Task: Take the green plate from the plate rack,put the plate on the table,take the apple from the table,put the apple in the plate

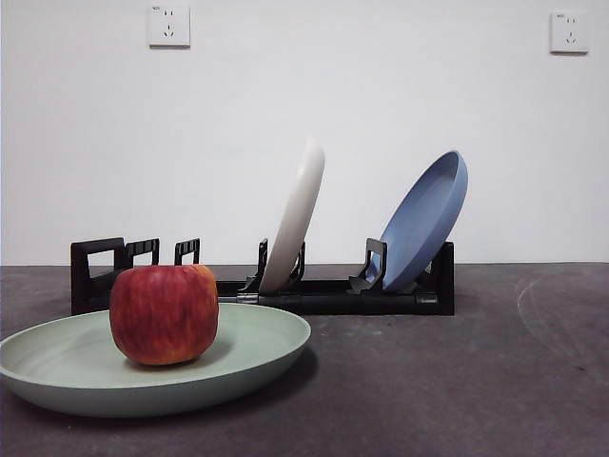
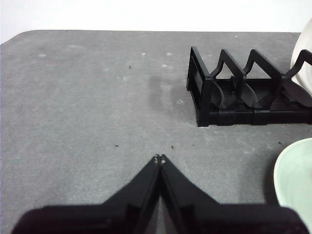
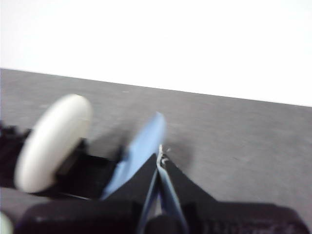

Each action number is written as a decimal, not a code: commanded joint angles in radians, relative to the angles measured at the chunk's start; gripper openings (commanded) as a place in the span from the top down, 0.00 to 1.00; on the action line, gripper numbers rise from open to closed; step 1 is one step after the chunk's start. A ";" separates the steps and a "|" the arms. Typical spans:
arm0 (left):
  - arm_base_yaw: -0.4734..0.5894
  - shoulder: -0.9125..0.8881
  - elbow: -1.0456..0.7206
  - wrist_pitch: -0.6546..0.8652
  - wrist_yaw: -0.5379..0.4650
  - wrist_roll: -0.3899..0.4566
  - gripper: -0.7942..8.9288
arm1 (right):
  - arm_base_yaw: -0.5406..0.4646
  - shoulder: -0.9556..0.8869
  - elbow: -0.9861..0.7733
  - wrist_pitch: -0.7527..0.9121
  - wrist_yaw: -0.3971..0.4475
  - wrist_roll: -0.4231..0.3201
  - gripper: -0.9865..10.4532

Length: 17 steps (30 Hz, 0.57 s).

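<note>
Grey desk point(image 1: 476, 381): apple point(image 1: 164, 314) sits in green plate point(image 1: 143, 371); both pincers closed, empty; apple could roll if bumped from 3 o'clock

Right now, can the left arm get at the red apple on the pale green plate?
Probably yes: the red apple sits exposed on the pale green plate, nothing over it. The left gripper, jaws shut, hangs beside the plate's edge and would need to open first.
</note>
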 commanded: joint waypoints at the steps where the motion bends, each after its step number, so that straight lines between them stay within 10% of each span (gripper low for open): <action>1: 0.002 0.000 -0.005 0.008 -0.002 0.011 0.92 | -0.044 -0.090 -0.222 0.141 -0.005 -0.011 0.91; 9: 0.001 0.000 -0.005 0.008 -0.002 0.011 0.92 | -0.066 -0.420 -0.679 0.474 0.064 -0.009 0.91; 17: 0.002 0.000 -0.005 0.009 -0.002 0.012 0.92 | -0.066 -0.661 -0.816 0.315 0.087 0.024 0.91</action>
